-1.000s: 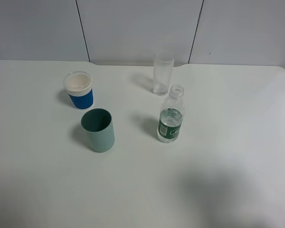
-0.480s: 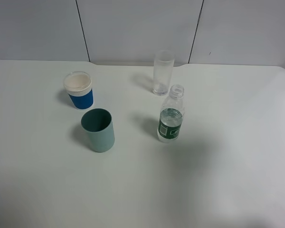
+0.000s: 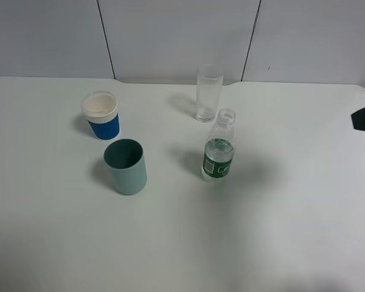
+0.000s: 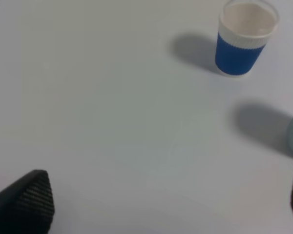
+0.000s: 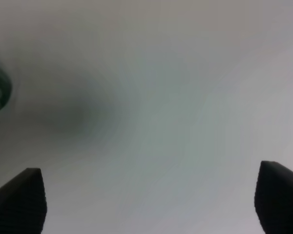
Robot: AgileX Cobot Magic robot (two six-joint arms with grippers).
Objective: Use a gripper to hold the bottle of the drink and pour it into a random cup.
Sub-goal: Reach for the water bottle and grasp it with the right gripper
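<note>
Right gripper (image 5: 149, 200) jaws wide, empty. Drink bottle (image 3: 219, 146) looks light, thin-walled, capless: you should clamp gently on the green label band (image 3: 218, 160), keep it upright.

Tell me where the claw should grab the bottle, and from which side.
Probably the labelled body of the bottle, side-on from the right of the high view: it stands upright and capless, the glass stands close behind, and the open right claw is on that side.

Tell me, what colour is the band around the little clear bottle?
Dark green, wrapped round the lower body of the bottle. The exterior high view shows it best.
</note>
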